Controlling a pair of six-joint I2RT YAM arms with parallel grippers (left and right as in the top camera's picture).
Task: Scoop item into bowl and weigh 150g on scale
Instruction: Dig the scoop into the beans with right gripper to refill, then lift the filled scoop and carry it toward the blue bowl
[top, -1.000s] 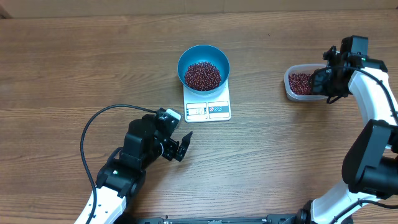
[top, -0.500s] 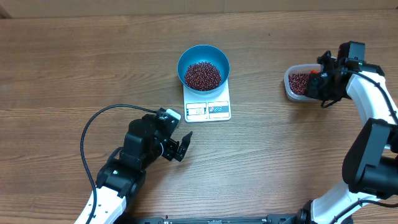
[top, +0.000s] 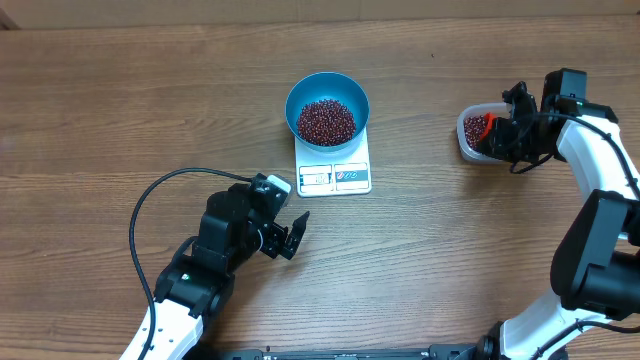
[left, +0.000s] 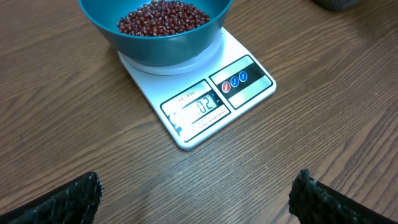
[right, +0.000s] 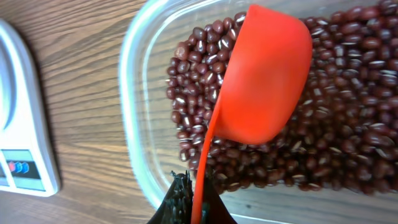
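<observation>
Wood-grain table (top: 100, 100) (brown, matte), pale strip (top: 200, 8) along its far edge, even light

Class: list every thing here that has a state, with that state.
bowl: on the scale, holding beans.
scale: switched on, digits showing.
tub: open, holding beans.
scoop: in the tub, gripped by its handle.
left claw: open, empty.
right claw: shut on the scoop.

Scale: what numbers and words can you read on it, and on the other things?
"02": the clearest digits in the display window of the scale; glare hides anything left of them.
The small print above the window: too blurred to read.
Three round red and blue button signs: too small to read.
No writing shows on the orange scoop, the bowl or the tub.
</observation>
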